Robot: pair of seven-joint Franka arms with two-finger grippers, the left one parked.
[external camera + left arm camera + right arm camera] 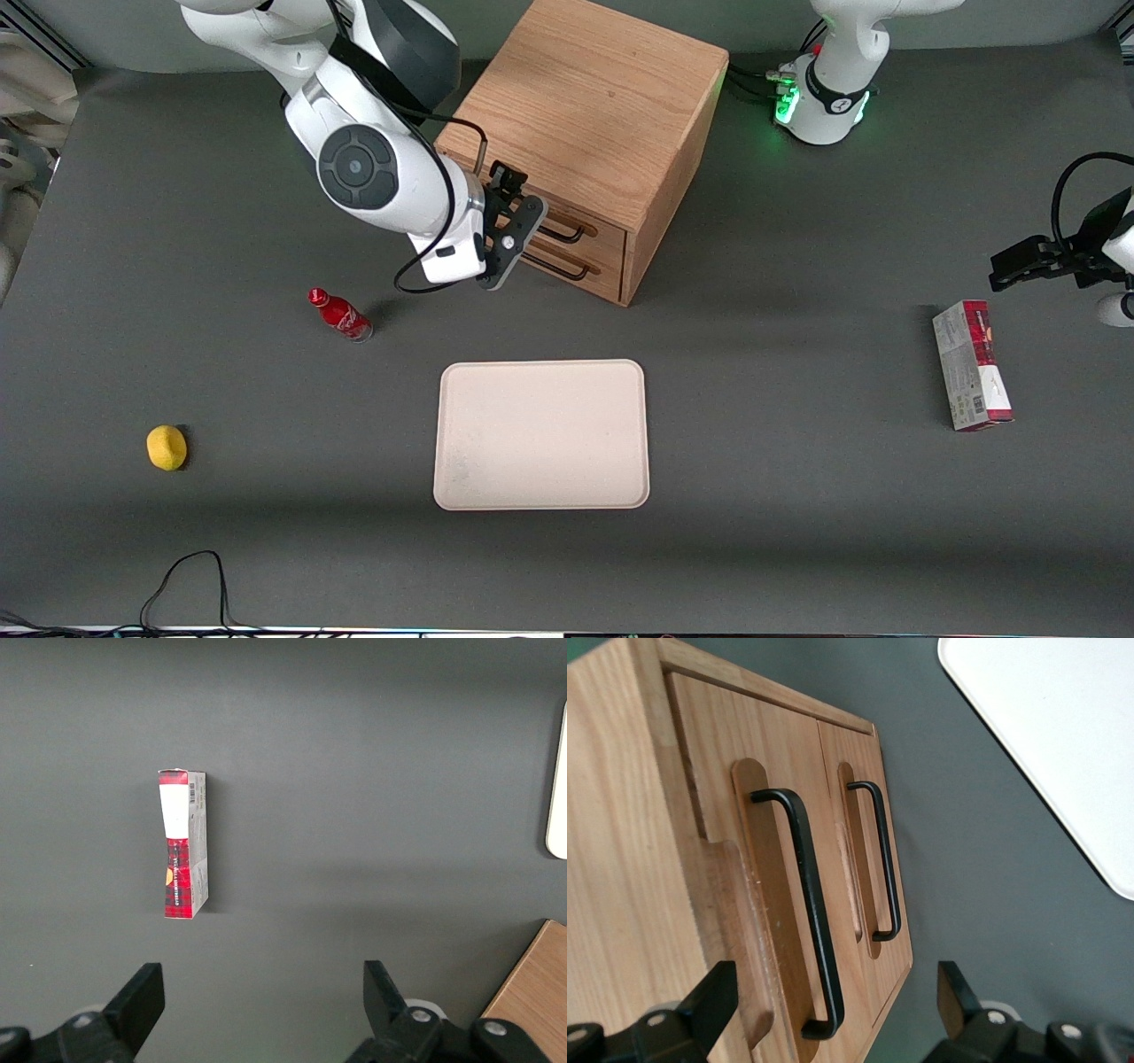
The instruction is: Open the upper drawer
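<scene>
Cream-coloured tray (541, 434) lies bare, nearest the front camera. Farther from the camera, the right gripper (509, 232) hangs just in front of the cabinet (595, 115), fingers (711, 999) spread apart, holding nothing. The upper drawer (744, 859) looks shut, contents hidden. Its black bar handle (806, 904) seems rigid and somewhat slick; grasping mid-bar should pull evenly. The drawer likely slides stiffly.

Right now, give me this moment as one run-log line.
phase: approach | claw: open, in front of the cabinet, not touching | upper drawer: shut | handle: ungrasped | next: likely close in on handle
</scene>
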